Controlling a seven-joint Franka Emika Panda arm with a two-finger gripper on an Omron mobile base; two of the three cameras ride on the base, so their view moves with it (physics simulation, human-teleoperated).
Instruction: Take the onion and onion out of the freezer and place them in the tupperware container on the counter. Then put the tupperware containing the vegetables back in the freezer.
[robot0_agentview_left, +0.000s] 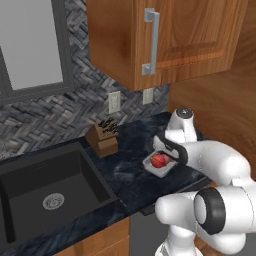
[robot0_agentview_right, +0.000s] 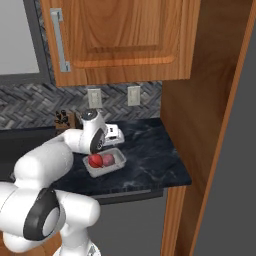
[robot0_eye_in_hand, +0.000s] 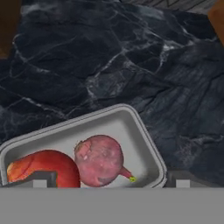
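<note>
The pale tupperware container (robot0_eye_in_hand: 144, 131) sits on the dark marbled counter (robot0_eye_in_hand: 109, 57), and both onions lie in it side by side. The maroon onion (robot0_eye_in_hand: 99, 159) is in the middle and the brighter red-orange onion (robot0_eye_in_hand: 41, 164) is at its left. My gripper (robot0_eye_in_hand: 110, 183) hovers just above the tray, open, with one fingertip (robot0_eye_in_hand: 40, 183) over the red-orange onion and the other beyond the tray's right rim. From the base views the hand (robot0_agentview_left: 169, 149) (robot0_agentview_right: 113, 135) hangs over the tupperware container (robot0_agentview_left: 150, 167) (robot0_agentview_right: 119, 161) holding the onions (robot0_agentview_left: 159, 160) (robot0_agentview_right: 95, 160). The freezer is out of view.
A brown knife block (robot0_agentview_left: 103, 137) stands at the back of the counter, left of the tray. The sunken black sink (robot0_agentview_left: 45, 195) lies further left. A wooden wall cabinet (robot0_agentview_left: 165, 40) hangs overhead. A tall wooden side panel (robot0_agentview_right: 200, 125) closes the counter's right end.
</note>
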